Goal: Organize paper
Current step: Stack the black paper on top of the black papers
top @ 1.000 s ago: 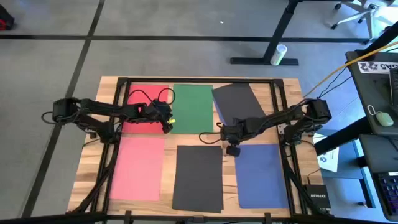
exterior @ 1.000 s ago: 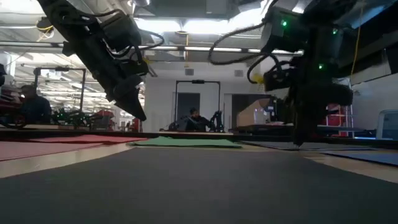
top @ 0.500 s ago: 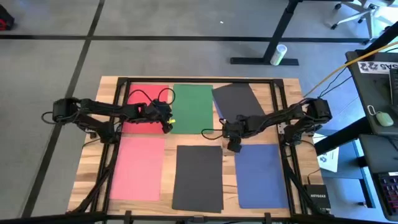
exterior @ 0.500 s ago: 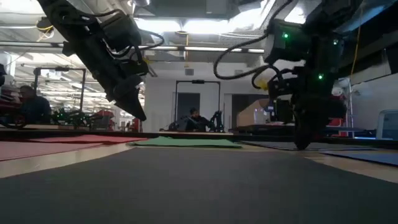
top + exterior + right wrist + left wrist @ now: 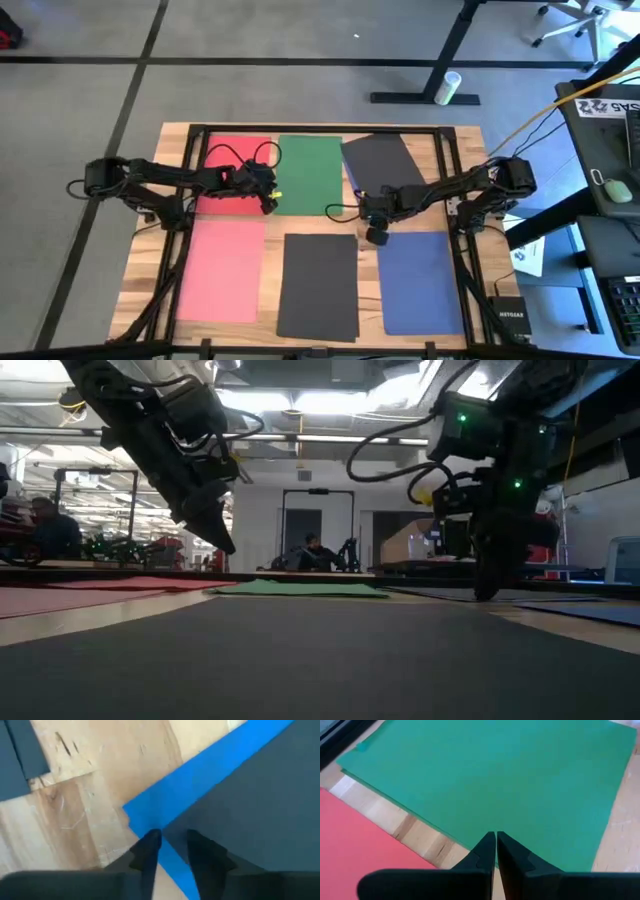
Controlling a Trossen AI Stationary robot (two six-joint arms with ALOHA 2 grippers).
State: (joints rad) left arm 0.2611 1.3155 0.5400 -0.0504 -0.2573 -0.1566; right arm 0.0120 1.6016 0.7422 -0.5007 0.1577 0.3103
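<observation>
Sheets of paper lie flat on the wooden table: red (image 5: 237, 163), green (image 5: 310, 175) and a skewed dark grey one (image 5: 385, 162) over a blue one in the far row, pink (image 5: 222, 270), dark grey (image 5: 318, 285) and blue (image 5: 420, 282) in the near row. My left gripper (image 5: 270, 200) hangs shut above the gap between red and green (image 5: 510, 780), clear of the table (image 5: 222, 545). My right gripper (image 5: 372, 235) is down at the far blue sheet's near left corner (image 5: 145, 812), open by a narrow gap. There a dark grey sheet (image 5: 260, 800) overlaps the blue. My right gripper points down, its fingertips (image 5: 150, 845) low at the table (image 5: 487, 595). They straddle the dark grey edge (image 5: 172, 827) that crosses the blue corner. I cannot tell whether they touch the paper.
Black frame rails (image 5: 300, 128) run around the tabletop. A small black box (image 5: 510, 320) sits by the near right corner, and a desk (image 5: 610, 110) stands to the right. Bare wood (image 5: 272, 235) shows between the sheets. People sit in the room beyond (image 5: 312, 550).
My right gripper has edged a little toward the table's far edge, staying low at the far blue sheet's corner. The sheets lie as before.
</observation>
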